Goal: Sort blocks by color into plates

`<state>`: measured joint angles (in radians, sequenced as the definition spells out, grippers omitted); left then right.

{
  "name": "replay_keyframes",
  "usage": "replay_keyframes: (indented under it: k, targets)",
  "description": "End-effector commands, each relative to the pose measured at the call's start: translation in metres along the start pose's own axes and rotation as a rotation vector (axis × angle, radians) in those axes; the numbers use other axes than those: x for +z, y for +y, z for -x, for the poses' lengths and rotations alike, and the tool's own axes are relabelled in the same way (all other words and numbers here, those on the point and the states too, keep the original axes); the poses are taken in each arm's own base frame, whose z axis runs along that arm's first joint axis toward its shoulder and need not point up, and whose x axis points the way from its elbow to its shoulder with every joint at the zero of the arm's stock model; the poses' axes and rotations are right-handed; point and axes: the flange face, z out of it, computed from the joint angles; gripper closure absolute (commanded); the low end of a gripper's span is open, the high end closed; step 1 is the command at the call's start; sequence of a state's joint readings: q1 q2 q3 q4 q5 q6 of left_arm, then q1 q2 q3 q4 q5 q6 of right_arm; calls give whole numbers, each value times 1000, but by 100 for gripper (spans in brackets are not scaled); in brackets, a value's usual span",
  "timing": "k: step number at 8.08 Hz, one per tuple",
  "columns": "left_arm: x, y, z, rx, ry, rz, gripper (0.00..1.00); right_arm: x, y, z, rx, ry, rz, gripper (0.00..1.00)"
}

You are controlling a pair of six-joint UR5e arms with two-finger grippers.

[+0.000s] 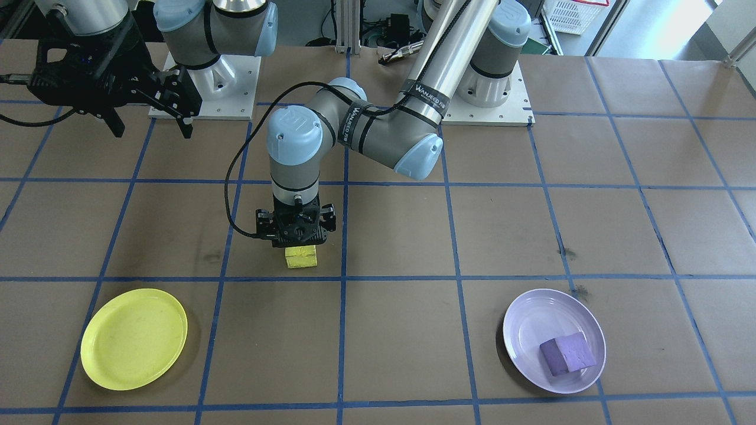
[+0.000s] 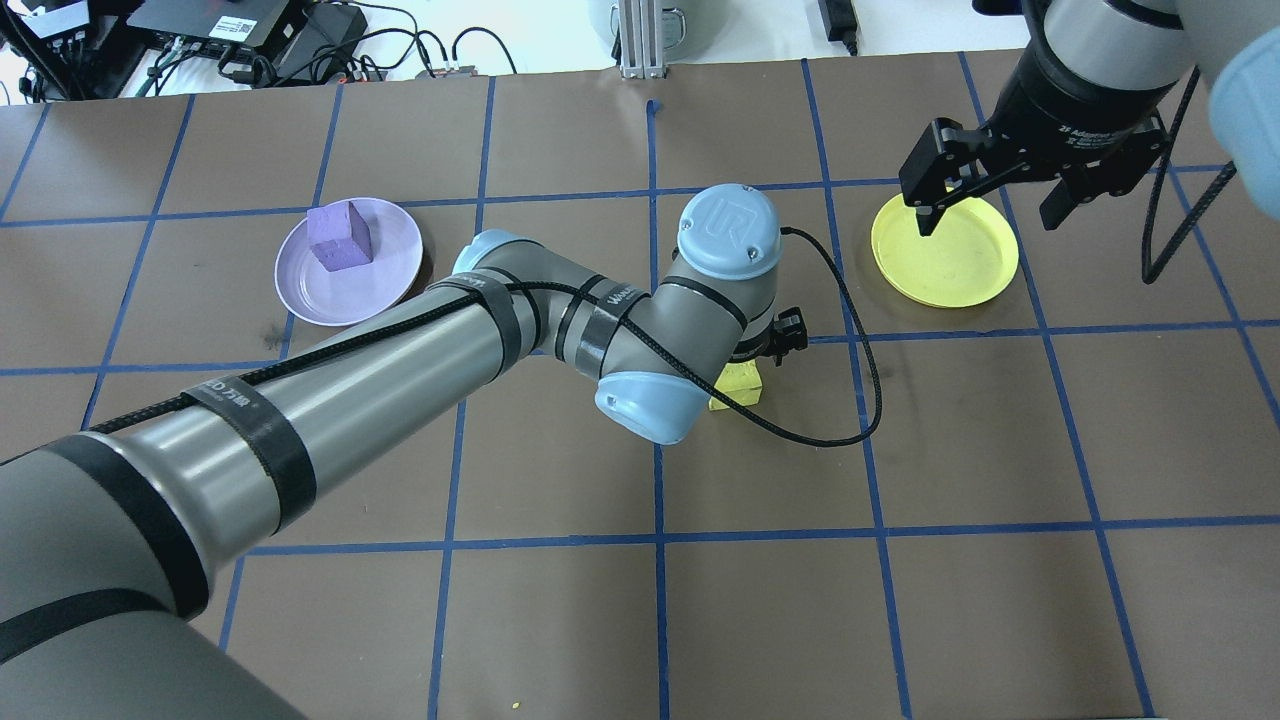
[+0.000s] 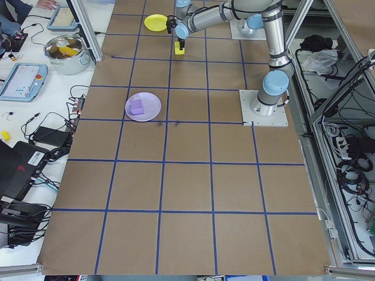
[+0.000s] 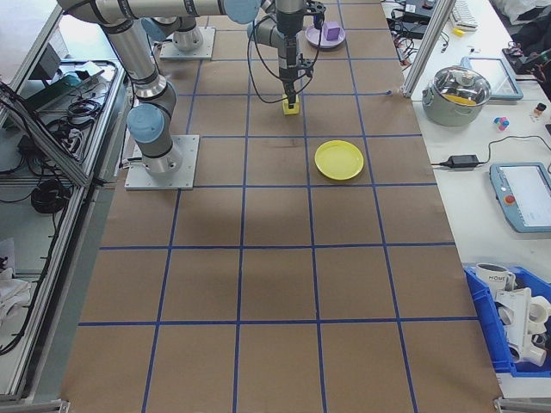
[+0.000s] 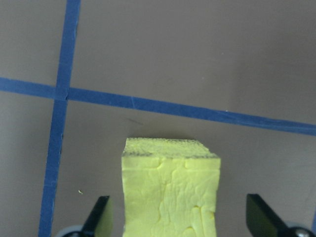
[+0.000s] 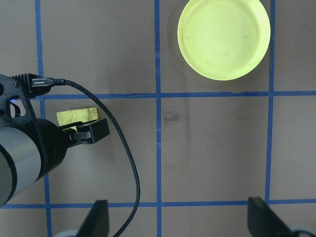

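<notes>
Near the middle of the brown paper-covered table (image 1: pixel 649 236), crossed by blue tape lines (image 1: pixel 378 278): left gripper (image 1: pixel 298 239) pointing straight down over the yellow block (image 1: pixel 302 257), block sitting on the paper between the two fingertips (image 5: pixel 102 211). Jaws wide, with a clear gap on each side of the block in the left wrist view, no pad touching it. Block just on the robot's side of a blue tape line, rough and creased on its faces.

Off toward the operators' edge, on the robot's right: yellow plate (image 1: pixel 134 338), flat on the table, nothing on it, well apart from the yellow block. Over on the robot's left: lavender plate (image 1: pixel 531 319) with the purple block (image 1: pixel 567 353) resting inside, toward the rim on the operators' side.

Up above the table near its own base: right gripper (image 1: pixel 152 125), jaws spread wide, holding nothing, camera looking down on the yellow plate and on the left wrist with its black cable (image 6: pixel 126 163).

Beyond the paper in the side views: a metal pot (image 3: pixel 68 52) with something yellow inside, tablets (image 3: pixel 21 81) and cables on the white bench (image 4: pixel 482 181), a blue bin (image 4: pixel 516 331) with white parts.
</notes>
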<state>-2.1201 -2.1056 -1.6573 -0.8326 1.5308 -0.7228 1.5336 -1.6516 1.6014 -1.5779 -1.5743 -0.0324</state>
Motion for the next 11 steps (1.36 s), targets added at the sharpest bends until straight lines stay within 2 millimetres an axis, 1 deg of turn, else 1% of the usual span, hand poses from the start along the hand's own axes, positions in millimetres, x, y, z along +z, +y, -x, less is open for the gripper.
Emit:
replay_keyframes:
  k: [1,2,3,4,5,6,7,8,9,10,11]
  targets:
    - [-70,-3,2,-2,68,-69,0,1,0,0,-2,-4,2,0]
    - [-101,-3,7,41,91,-96,0,3,-1,1,-6,-13,5,0]
    - [-123,-13,25,70,86,-82,0,8,-8,1,-9,-11,-3,0]
    - [-151,-35,58,153,75,-108,0,11,-17,2,-14,-9,-33,0]
    - [-183,-66,111,193,34,-102,0,28,-24,5,-22,-13,-2,0]
    - [-207,-81,172,189,-40,-22,0,47,-34,16,-34,-74,24,0]
    - [-237,-82,221,177,-158,46,0,54,-37,22,-40,-99,25,0]
    - [-283,-78,227,164,-157,11,0,64,-41,40,-75,-93,26,0]
    - [-319,-67,230,160,-162,19,0,81,-41,73,-128,-85,42,0]
    - [-352,-54,231,162,-170,23,0,106,-45,105,-181,-74,57,0]
    - [-391,-49,233,155,-151,-41,0,139,-47,130,-178,-68,109,0]
